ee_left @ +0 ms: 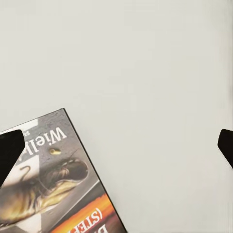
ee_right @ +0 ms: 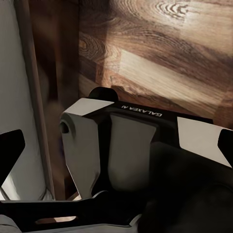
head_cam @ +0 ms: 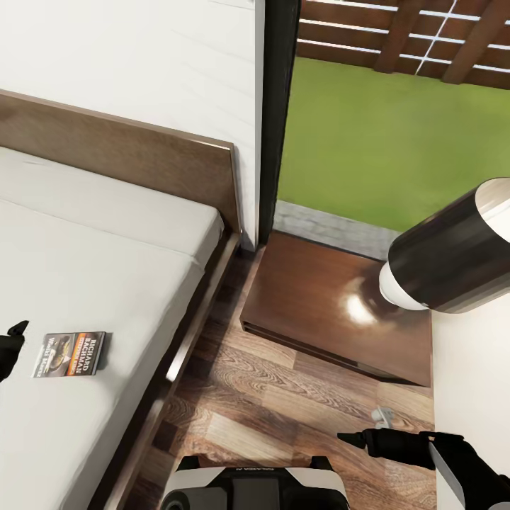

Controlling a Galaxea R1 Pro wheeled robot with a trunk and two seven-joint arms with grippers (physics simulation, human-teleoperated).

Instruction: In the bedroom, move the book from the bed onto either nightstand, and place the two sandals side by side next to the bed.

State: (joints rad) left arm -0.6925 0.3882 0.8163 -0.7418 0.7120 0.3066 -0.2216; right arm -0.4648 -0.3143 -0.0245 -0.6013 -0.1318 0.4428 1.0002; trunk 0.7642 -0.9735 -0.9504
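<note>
Grey book (ee_left: 53,184) lies on the mattress (ee_left: 145,73), beneath one fingertip of the wide-spread left claw (ee_left: 119,148).

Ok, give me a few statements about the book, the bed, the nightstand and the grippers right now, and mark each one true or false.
1. The book lies flat on the bed. True.
2. The left gripper is shut on the book. False: its fingers stand wide apart, one over the cover's edge, nothing clamped.
3. The nightstand stands between the bed and the window. True.
4. The book already rests on the nightstand. False: its glossy top carries no book.
5. The right gripper hangs over the mattress. False: it is over the wood floor.
</note>
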